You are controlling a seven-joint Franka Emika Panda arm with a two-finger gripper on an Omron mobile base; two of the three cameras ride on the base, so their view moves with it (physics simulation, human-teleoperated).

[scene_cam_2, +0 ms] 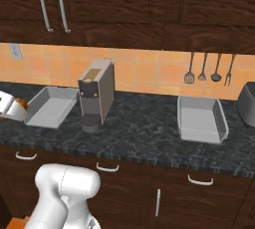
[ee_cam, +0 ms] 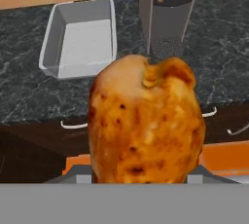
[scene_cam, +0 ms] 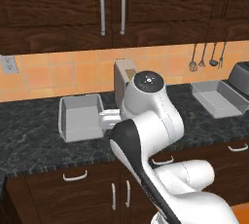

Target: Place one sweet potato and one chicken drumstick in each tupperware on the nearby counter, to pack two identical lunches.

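Gripper: in the hand view a browned chicken drumstick [ee_cam: 146, 123] stands right in front of the camera, its lower end at the bottom where the fingertips rise; the tips themselves show on either side of it, so the jaws appear closed on the meat at a partway opening (the contact itself is not visible).
Gripper seen from the right base: the white hand [scene_cam_2: 9, 104] enters at the left edge with a bit of orange-brown drumstick at its tip, just beside the near-left corner of the left tupperware [scene_cam_2: 50, 106].
Drumstick to tray: in the hand view the tray [ee_cam: 80, 38] lies beyond the drumstick and to its upper left; the meat is not inside it.
Left tupperware from the left base: a grey tray [scene_cam: 80, 117] with the arm's white wrist just beside its right wall.
Right tupperware: [scene_cam_2: 201, 118] well apart along the counter [scene_cam_2: 139, 133], holding nothing.
Between the trays: a grey coffee machine [scene_cam_2: 97, 93] stands upright.
Far right: a dark toaster [scene_cam_2: 247, 103].
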